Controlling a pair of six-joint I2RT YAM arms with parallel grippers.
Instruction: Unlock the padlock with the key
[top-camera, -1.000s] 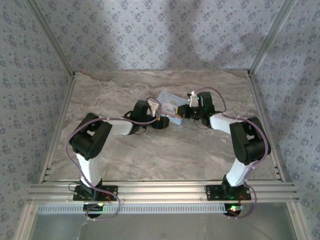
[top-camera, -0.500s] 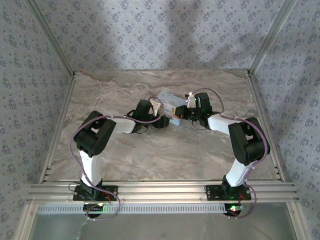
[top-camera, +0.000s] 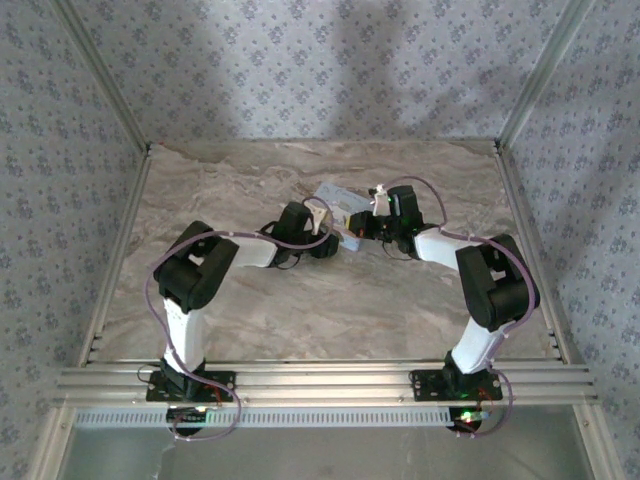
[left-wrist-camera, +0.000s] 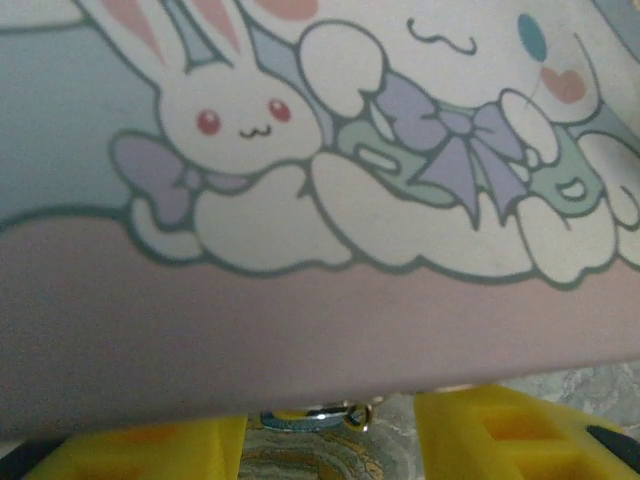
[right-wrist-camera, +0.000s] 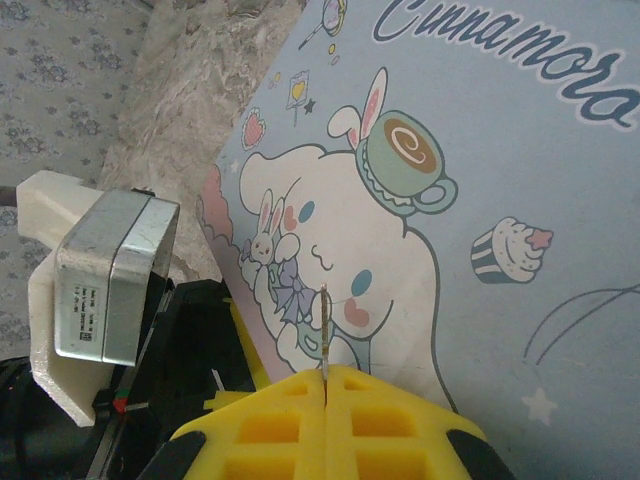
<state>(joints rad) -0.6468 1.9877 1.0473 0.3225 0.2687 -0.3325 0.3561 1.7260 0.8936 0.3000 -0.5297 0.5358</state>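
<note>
Left gripper (left-wrist-camera: 330, 435): jaws parted, closed on nothing, tips at the lower edge of the box.
Padlock (left-wrist-camera: 315, 415): probably the small silvery piece in the gap between those jaws, under the box; dark body not discernible.
Box (right-wrist-camera: 480, 170): pastel, cartoon-printed, between both grippers on the marble table (top-camera: 300, 320).
Key (right-wrist-camera: 325, 320): thin blade, edge-on, before the printed lid.
Right gripper (right-wrist-camera: 325, 378): pinched tight on the key.
</note>
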